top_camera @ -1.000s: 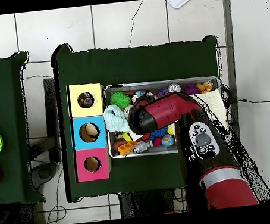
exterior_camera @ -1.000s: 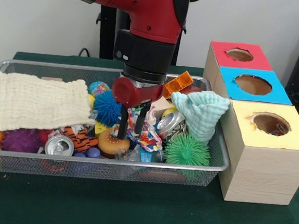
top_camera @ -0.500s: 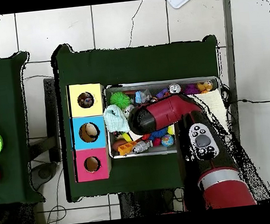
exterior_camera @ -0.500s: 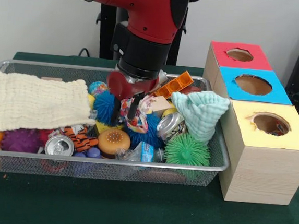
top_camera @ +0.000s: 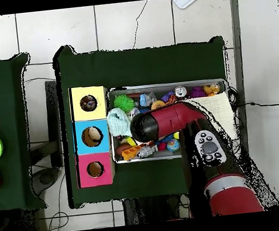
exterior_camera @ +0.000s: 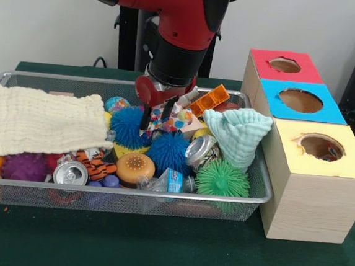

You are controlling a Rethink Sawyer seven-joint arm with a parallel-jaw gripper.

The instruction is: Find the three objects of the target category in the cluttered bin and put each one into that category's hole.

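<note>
Gripper open around multicoloured patterned cloth, lying on bin clutter, over blue spiky balls. Cloth lying bunched between the jaws. Box holes off toward picture right in front view, beyond teal cloth.

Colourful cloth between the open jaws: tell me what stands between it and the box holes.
The gripper is open around the colourful cloth lying on the clutter. Between it and the holed boxes stands the bunched mint cloth, upright at the bin's end by the boxes. Nothing else rises that high.
</note>
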